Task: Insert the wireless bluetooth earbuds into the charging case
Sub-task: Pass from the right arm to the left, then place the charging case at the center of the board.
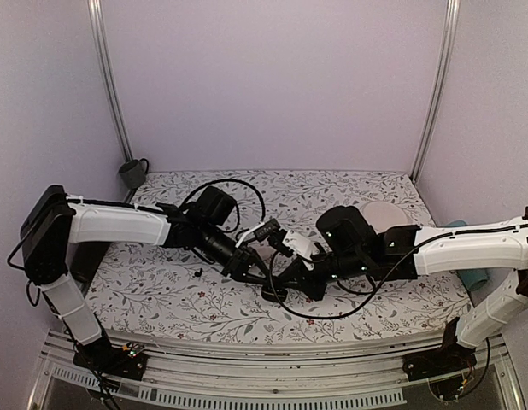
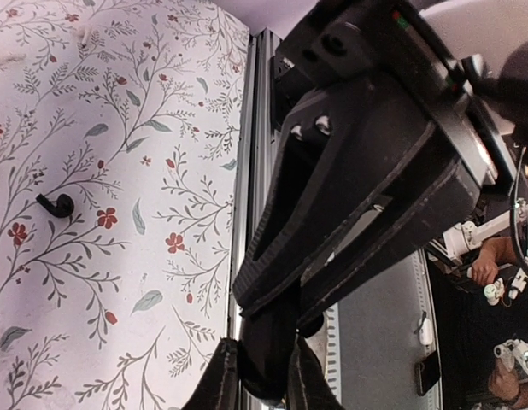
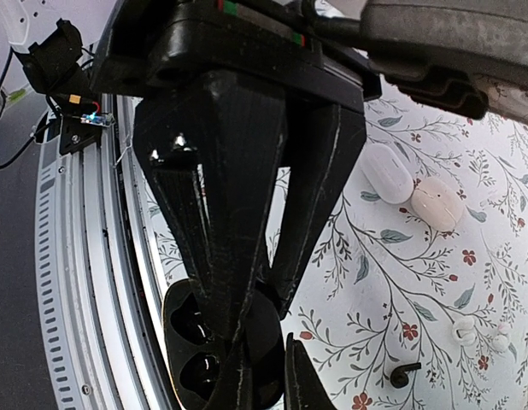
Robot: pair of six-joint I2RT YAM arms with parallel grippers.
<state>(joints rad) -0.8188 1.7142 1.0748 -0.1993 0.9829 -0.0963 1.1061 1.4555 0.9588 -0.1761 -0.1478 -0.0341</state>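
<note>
The floral cloth (image 1: 153,303) lay flat and matte. Your right gripper (image 3: 255,342) was closed on the rim of the case (image 3: 189,329), a glossy black shell with two round wells facing up, near the front edge. Your left gripper (image 2: 264,389) stood narrow around a dark rounded shape; whether it gripped could not be told. One earbud (image 1: 197,272), black and hooked, lay left of both jaws, nearer your left arm.
</note>
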